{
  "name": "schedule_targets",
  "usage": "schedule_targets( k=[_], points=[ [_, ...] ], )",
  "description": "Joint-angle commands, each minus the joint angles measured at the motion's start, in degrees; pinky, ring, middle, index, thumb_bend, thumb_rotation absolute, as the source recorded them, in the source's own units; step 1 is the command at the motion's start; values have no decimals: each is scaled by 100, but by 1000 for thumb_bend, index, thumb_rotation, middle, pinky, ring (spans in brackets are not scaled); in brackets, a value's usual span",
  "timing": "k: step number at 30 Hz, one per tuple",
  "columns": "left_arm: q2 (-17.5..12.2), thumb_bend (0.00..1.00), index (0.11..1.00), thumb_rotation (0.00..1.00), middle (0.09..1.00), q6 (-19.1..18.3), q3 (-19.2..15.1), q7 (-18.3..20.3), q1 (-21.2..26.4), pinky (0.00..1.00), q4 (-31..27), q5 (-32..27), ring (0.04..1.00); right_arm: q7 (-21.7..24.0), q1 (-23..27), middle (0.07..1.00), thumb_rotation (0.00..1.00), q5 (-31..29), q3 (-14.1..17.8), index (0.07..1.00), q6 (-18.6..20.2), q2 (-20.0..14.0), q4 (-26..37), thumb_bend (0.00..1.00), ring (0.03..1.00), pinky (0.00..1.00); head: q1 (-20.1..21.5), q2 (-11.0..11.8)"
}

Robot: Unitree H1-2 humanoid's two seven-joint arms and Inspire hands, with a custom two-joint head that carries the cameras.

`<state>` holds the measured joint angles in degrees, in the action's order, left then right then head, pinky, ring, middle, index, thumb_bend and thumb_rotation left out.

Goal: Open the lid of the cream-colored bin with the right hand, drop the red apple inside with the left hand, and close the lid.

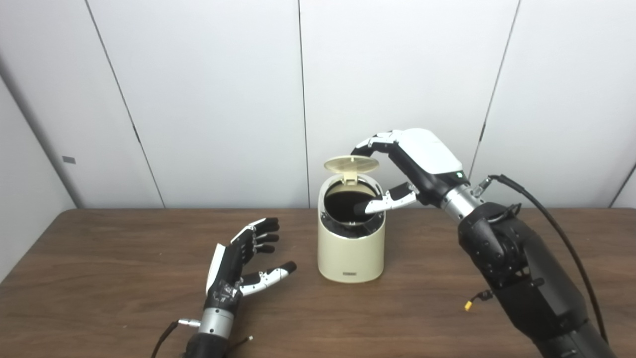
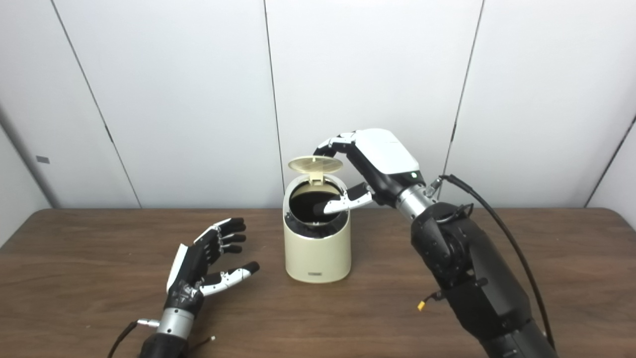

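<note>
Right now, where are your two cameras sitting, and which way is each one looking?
Left eye view: sits on my head, a little to the left, looking forward and down at the table and the white wall; it shows my left hand and my right hand.
Right eye view: sits beside it, a little to the right, facing the same way; both hands and arms show again.
Both share the cream-colored bin, its lid up, my right hand's fingers by the lid. No apple shows.
</note>
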<state>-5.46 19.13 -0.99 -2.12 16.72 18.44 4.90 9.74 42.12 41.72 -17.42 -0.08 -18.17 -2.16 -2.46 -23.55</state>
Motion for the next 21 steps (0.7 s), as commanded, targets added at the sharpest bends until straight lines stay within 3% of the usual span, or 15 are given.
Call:
schedule_targets(
  k=[1,8,15,21],
  points=[
    [-13,712,786,31,784,72,-14,-56,-173,673,110,34,738,-46,173,685,405,22,45,698,-121,-46,198,714,834,815,-4,-5],
    [15,706,786,26,786,18,-40,-84,-179,670,58,-6,748,8,112,668,322,-13,10,692,-238,-47,278,721,826,868,-35,-45],
    [26,698,785,19,776,-25,-45,-91,-187,680,3,-4,748,188,-2,680,429,4,-32,699,-247,-46,535,700,844,894,-44,-106],
    [21,693,778,1,768,7,-50,-83,-192,662,-29,-13,736,348,-156,685,415,132,-71,703,-164,-32,748,700,856,930,-52,-146]
  ],
)
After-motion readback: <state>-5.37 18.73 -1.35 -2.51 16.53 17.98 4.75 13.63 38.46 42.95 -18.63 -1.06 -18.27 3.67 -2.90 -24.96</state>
